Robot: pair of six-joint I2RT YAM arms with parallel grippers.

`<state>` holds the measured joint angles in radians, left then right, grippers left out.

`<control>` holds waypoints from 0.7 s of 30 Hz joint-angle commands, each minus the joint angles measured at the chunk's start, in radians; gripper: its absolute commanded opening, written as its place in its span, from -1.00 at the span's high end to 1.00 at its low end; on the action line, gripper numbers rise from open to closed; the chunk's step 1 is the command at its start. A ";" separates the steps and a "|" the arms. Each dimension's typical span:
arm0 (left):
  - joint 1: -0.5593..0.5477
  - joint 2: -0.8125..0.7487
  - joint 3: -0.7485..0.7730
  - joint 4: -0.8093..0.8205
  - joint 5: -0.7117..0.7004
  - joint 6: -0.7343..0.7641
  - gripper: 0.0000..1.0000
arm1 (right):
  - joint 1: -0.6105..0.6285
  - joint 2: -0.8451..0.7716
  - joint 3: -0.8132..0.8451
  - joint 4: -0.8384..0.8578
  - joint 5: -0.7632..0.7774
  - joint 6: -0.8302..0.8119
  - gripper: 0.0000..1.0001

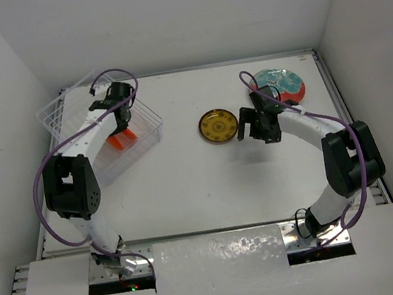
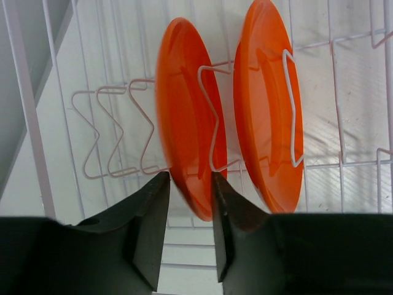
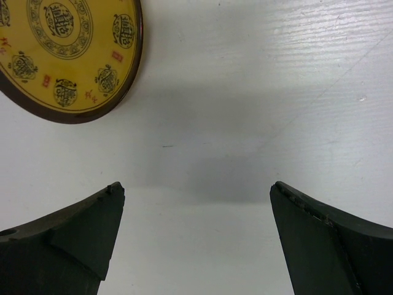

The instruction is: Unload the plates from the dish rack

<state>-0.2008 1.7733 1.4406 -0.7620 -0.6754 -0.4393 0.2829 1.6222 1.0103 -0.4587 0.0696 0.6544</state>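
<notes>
Two orange plates stand on edge in the dish rack at the far left of the table in the top view, with the left gripper reached down right over them; its fingers cannot be read from up here. The yellow plate lies flat near the table's middle and the teal plate flat at the far right, the right gripper between them, holding nothing. From the left wrist, the first orange plate stands upright in a slot of the white wire divider, the second orange plate one slot over, and the left gripper has a finger standing at each face of the first plate's rim; whether they truly pinch it I cannot tell. To do this step well, I judge the pinch should be firm before any lift, then the plate drawn straight out along its slot so it neither snags the wire nor knocks its neighbour. A grip this near the rim may let the plate swing, so a slow, steady pull seems wise. From the right wrist, the right gripper has its fingers spread wide over bare table, the yellow plate lying clear of them to one side.
</notes>
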 commanded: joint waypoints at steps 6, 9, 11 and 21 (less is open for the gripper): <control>0.024 -0.052 -0.006 0.049 -0.004 -0.001 0.59 | -0.002 0.004 0.076 -0.018 -0.011 -0.013 -0.98; 0.034 -0.048 -0.016 0.053 0.010 0.001 0.65 | -0.002 0.010 0.089 -0.020 -0.021 -0.010 -0.98; 0.034 -0.048 -0.014 0.046 0.010 0.002 0.84 | -0.002 0.016 0.099 -0.024 -0.024 -0.012 -0.98; 0.035 -0.037 0.153 -0.148 -0.154 0.031 1.00 | -0.002 0.037 0.132 -0.031 -0.054 -0.006 -0.98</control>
<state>-0.1699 1.7679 1.5192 -0.8616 -0.7555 -0.4297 0.2829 1.6482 1.0916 -0.4942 0.0399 0.6537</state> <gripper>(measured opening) 0.060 0.986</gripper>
